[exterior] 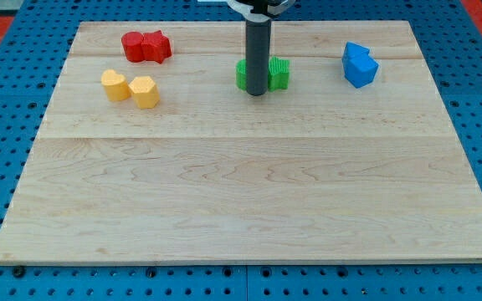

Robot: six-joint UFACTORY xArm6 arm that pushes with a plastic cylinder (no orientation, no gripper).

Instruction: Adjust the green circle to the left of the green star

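Observation:
The green circle [242,74] and the green star [279,73] sit side by side near the view's top centre, the circle on the star's left. My dark rod stands in front of them and hides most of the circle. My tip [256,93] rests on the board at the circle's lower right edge, just left of the star. Whether it touches either block cannot be told.
Two red blocks [146,46] sit together at the top left. Two yellow blocks [130,88] lie below them. Two blue blocks [359,64] sit together at the top right. The wooden board [241,201] lies on a blue pegboard.

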